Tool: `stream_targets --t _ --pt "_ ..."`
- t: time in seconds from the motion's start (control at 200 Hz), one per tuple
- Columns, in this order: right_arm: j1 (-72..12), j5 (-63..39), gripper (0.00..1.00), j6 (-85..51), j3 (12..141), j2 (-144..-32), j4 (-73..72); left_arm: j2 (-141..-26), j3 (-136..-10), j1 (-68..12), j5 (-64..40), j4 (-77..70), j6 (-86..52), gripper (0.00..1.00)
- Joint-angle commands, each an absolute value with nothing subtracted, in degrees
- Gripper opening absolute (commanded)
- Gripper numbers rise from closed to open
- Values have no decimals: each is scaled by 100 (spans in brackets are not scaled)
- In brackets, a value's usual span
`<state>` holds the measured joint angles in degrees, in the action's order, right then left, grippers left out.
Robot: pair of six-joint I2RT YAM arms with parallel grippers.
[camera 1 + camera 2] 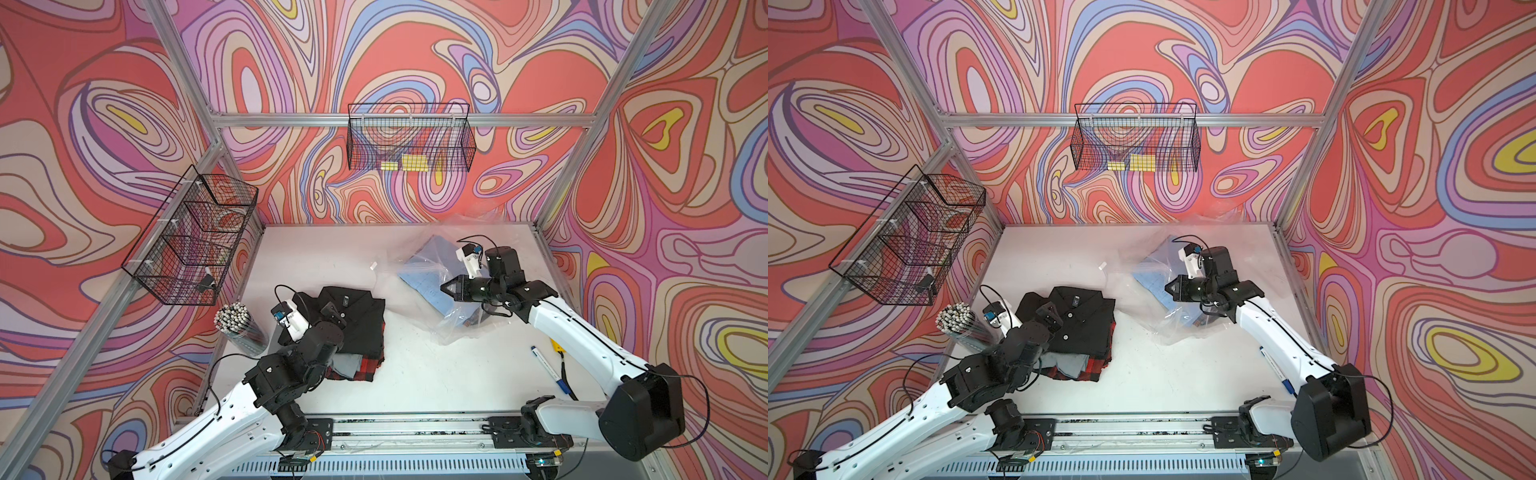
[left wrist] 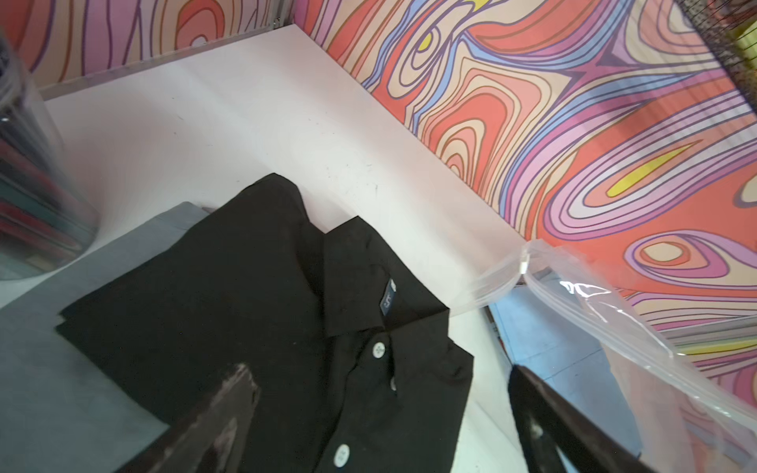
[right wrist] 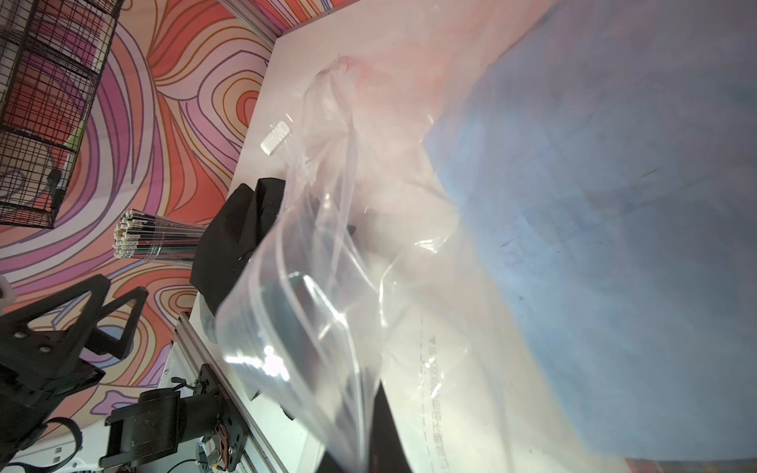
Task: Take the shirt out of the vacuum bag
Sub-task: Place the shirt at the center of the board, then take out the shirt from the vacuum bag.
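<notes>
A folded black shirt (image 1: pixel 353 328) (image 1: pixel 1084 320) (image 2: pixel 245 307) with white buttons lies outside the bag, on top of a pile of folded clothes left of the table's middle. My left gripper (image 1: pixel 318 307) (image 2: pixel 379 370) hovers over its button placket, open and holding nothing. The clear, crinkly vacuum bag (image 1: pixel 449 328) (image 1: pixel 1167 328) (image 3: pixel 327 286) lies at the back right with its mouth (image 2: pixel 573 295) facing the shirt. A flat light blue thing (image 1: pixel 428 274) (image 2: pixel 553 340) shows inside it. My right gripper (image 1: pixel 446 287) (image 1: pixel 1169 286) (image 3: pixel 370 409) is shut on the bag's plastic and holds it lifted.
Grey and red plaid clothes (image 1: pixel 353 368) lie under the black shirt. A clear cup of sticks (image 1: pixel 239 328) stands at the left edge. A blue-and-white pen (image 1: pixel 548 368) lies near the right edge. A small white slider sits on the zip edge of the bag's mouth. Wire baskets (image 1: pixel 195 241) (image 1: pixel 409 141) hang on the walls.
</notes>
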<state>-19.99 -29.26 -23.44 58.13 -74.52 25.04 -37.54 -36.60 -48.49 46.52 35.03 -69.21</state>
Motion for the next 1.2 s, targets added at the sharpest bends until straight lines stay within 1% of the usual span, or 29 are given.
stream_targets --t 0.0,0.06,0.15,0.28,0.511,0.691,0.781,0.931,1.072,1.197 --pt "-2068 -3076 0 -2422 5949 -7479 2391 -3821 -3760 -4878 4766 3189 -6327 99" --pt "-2081 -3067 0 -2445 5965 -7497 2388 -4197 -3968 -4880 4677 2631 -5921 99" --pt "-2083 -3054 0 -2457 5992 -7482 2399 -4910 -4144 -4878 3871 1365 -5287 99" --pt "-2083 -3050 0 -2448 6079 -7446 2509 -6030 -4366 -4881 2935 -158 -4758 99" --pt "-2084 -2920 0 -2343 6161 -7291 2713 -7866 -5430 -4884 1710 -910 -4641 99" --pt "-2081 -2881 0 -2309 6170 -7268 2759 -8943 -5860 -4847 866 -1492 -5102 99" --pt "-2085 -2855 0 -2286 6170 -7276 2773 -9330 -5856 -4817 705 -1784 -5578 99" --pt "-2087 -2828 0 -2204 6198 -7301 2839 -9668 -5664 -4808 927 -2156 -6131 99" --pt "-2084 -2865 0 -2193 6233 -7355 2821 -10287 -5809 -4677 630 -2609 -6473 99" --pt "-2088 -2865 0 -2188 6197 -7372 2804 -10627 -5874 -4547 672 -2817 -6599 99"
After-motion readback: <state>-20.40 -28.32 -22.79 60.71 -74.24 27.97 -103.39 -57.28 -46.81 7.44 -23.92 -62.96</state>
